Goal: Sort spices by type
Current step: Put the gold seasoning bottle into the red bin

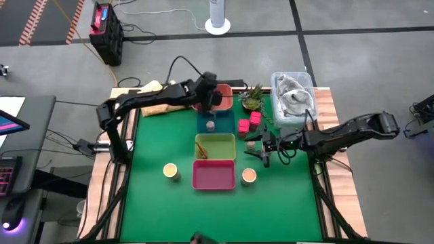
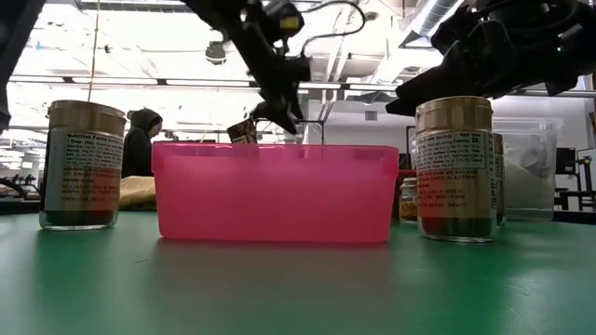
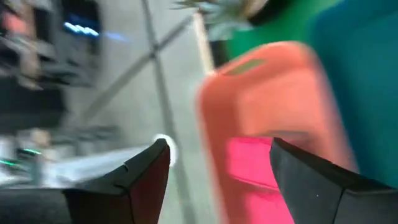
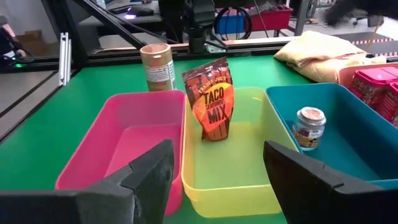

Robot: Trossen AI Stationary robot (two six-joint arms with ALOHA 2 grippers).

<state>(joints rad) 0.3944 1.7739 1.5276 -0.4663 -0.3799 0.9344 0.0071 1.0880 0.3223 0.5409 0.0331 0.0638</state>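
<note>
My left gripper (image 1: 214, 99) (image 3: 217, 146) is open over the salmon tray (image 1: 222, 91) at the far side. A magenta pack (image 3: 249, 167) lies in that tray below its fingers. My right gripper (image 1: 260, 154) (image 4: 217, 149) is open and empty, just right of the yellow tray (image 4: 249, 180). An orange taco-mix packet (image 4: 210, 99) stands in the yellow tray. A tan-topped shaker (image 4: 308, 126) stands in the teal tray (image 1: 224, 124). Two magenta packs (image 1: 249, 123) and a small shaker (image 1: 251, 144) stand on the mat right of the trays. Tan-lidded jars (image 1: 170, 171) (image 1: 249, 176) flank the pink tray (image 1: 213, 175).
A small green plant (image 1: 252, 99) and a clear bin with grey cloth (image 1: 293, 99) stand at the far right. A tan cloth (image 1: 154, 88) lies at the far left. A person (image 2: 140, 140) shows beyond the table. The green mat near the front edge (image 1: 203, 217) is bare.
</note>
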